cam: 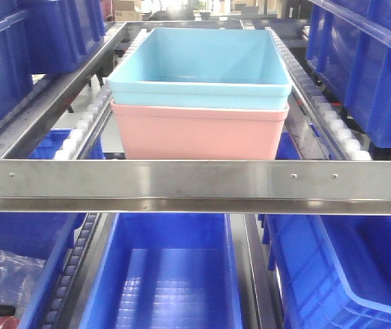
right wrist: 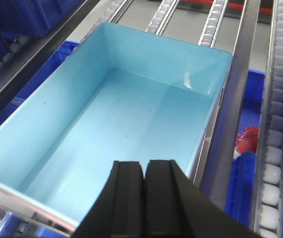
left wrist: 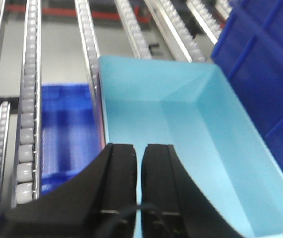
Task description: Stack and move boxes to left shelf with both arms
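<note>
The light blue tub sits nested in the pale pink tub. The stack rests on the middle shelf between its roller rails, just behind the steel front crossbar. In the left wrist view my left gripper hovers over the near left part of the light blue tub. Its fingers are almost together and hold nothing. In the right wrist view my right gripper is shut and empty above the near edge of the light blue tub. Neither gripper shows in the front view.
Dark blue storage bins stand on both sides of the shelf and on the level below. A dark blue bin wall rises close to the tub's right side. A red object lies in a lower bin.
</note>
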Robot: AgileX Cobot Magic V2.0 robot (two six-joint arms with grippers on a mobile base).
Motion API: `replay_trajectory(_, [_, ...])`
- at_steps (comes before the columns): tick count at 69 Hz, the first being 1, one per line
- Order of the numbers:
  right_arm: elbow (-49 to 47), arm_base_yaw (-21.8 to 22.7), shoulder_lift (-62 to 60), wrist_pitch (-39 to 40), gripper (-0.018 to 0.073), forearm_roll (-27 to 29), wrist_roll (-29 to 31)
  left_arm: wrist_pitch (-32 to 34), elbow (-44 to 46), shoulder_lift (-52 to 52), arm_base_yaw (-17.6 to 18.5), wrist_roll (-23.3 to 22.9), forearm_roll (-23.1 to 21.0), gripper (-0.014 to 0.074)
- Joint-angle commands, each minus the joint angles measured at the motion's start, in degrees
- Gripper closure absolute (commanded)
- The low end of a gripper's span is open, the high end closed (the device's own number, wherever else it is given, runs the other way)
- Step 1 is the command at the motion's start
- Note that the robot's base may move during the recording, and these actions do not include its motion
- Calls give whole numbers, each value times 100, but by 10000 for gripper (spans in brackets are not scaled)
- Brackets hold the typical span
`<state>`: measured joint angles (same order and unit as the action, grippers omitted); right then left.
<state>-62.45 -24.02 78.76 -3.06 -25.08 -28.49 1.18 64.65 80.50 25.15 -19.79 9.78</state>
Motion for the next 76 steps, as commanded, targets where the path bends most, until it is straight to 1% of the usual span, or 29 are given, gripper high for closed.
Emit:
replay_trajectory(1, [240, 84, -538, 811, 508, -111, 61, 1130, -480, -678, 21, 13, 38, 584])
replay_trajectory(5, [573, 122, -789, 1124, 508, -111, 61, 1589, -1023, -1030, 21, 13, 106, 585])
replay_trajectory(8, [892, 153, -990, 1468, 508, -111, 61, 1926, -1383, -1297, 21, 13, 323, 585])
replay_trajectory(14, [1317, 162, -1315, 1870, 508, -111, 61, 2376, -2041, -1726, 21, 13, 656, 585])
replay_trajectory(22, [1875, 162, -1829, 1992, 508, -111, 61, 2617, -2682, -2222, 21, 13, 786, 586])
replay_trajectory(32, [2472, 162, -2554, 1953, 508, -111, 61, 2615, -3153, -2934, 21, 13, 786, 586])
replay_trajectory(43, [2943, 162, -3339, 1757, 508, -111, 61, 2502, -3514, -3699, 21, 13, 786, 586])
replay_trajectory(46, [3006, 162, -3584, 1564, 508, -111, 61, 2310, -3585, -3919, 21, 13, 786, 586])
replay_trajectory(54, [3058, 162, -4240, 850, 508, -111, 61, 1531, -3608, -4551, 21, 13, 786, 586])
replay_trajectory(60, [3058, 162, -4596, 470, 508, -111, 61, 1202, -3608, -4897, 21, -18, 774, 586])
replay_trajectory(65, [3058, 162, -4837, 306, 508, -106, 61, 933, -3608, -5167, 21, -54, 764, 586])
replay_trajectory(76, [3058, 162, -5032, 395, 508, -106, 61, 1042, -3608, -5423, 21, -54, 764, 586])
